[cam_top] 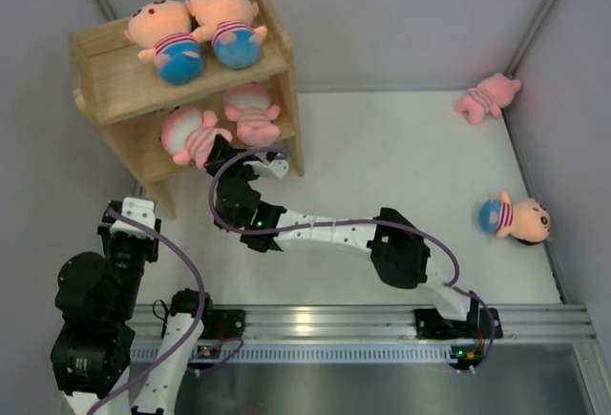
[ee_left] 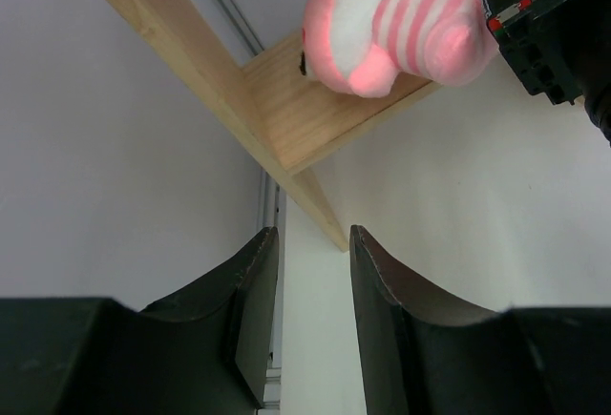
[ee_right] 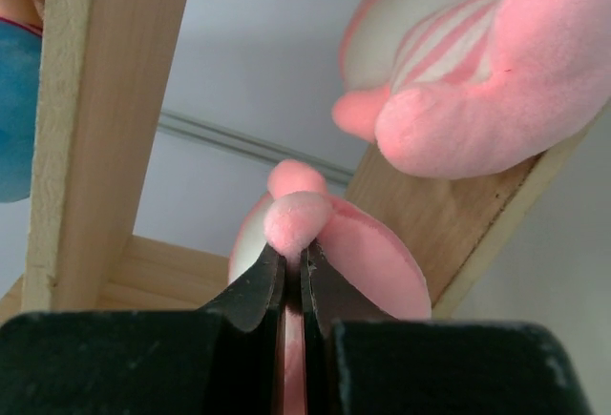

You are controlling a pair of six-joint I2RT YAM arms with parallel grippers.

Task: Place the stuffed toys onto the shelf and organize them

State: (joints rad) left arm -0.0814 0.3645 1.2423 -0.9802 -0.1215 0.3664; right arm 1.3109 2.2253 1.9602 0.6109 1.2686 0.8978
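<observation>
The wooden shelf (cam_top: 105, 62) stands at the far left. Two peach dolls (cam_top: 167, 38) (cam_top: 227, 24) lie on its top tier. Two pink pigs (cam_top: 191, 135) (cam_top: 253, 112) lie on the lower tier. My right gripper (cam_top: 222, 159) reaches into the lower tier and is shut (ee_right: 294, 248) on a limb of the left pig (ee_right: 368, 262); the other pig (ee_right: 477, 62) lies beside it. A third pig (cam_top: 487, 97) and a third doll (cam_top: 516, 217) lie on the table at the right. My left gripper (ee_left: 310, 234) is open and empty, below the shelf's near corner.
The shelf's side panel (ee_right: 105, 100) stands close to the left of my right fingers. In the left wrist view, the shelf's lower board (ee_left: 315, 110) and a pig (ee_left: 391, 24) are above the open fingers. Grey walls enclose the table.
</observation>
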